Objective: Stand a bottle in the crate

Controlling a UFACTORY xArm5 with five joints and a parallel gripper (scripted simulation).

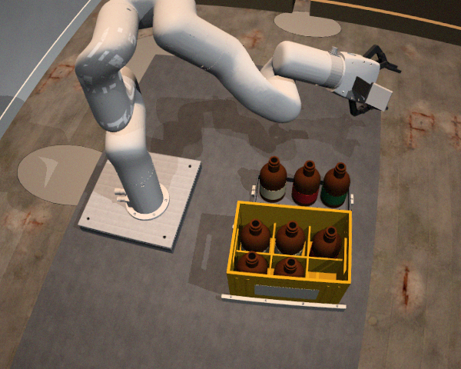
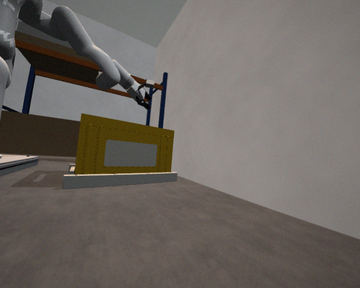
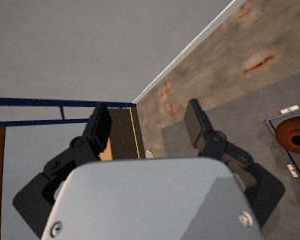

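My gripper (image 1: 393,89) (image 2: 147,102) (image 3: 147,110) is open and empty, raised high behind the tray and tilted outward. Three brown bottles stand upright on the tray (image 1: 287,195): one with a white label (image 1: 273,178) at left, one with a red label (image 1: 306,181) in the middle, one with a green label (image 1: 336,184) at right. The yellow crate (image 1: 244,287) (image 2: 124,133) stands level in front of the tray. Its back row holds three bottles; its front row holds a left bottle (image 1: 251,264) and a middle bottle (image 1: 290,268). The front right cell (image 1: 322,275) is empty. Bottle bases in the crate are hidden.
A pale strip (image 1: 282,301) (image 2: 121,180) lies along the crate's front. Small pale brackets stand at the tray's sides. The arm's base plate (image 1: 175,178) is left of the crate and tray. A blue and orange rack (image 2: 163,102) stands at the back.
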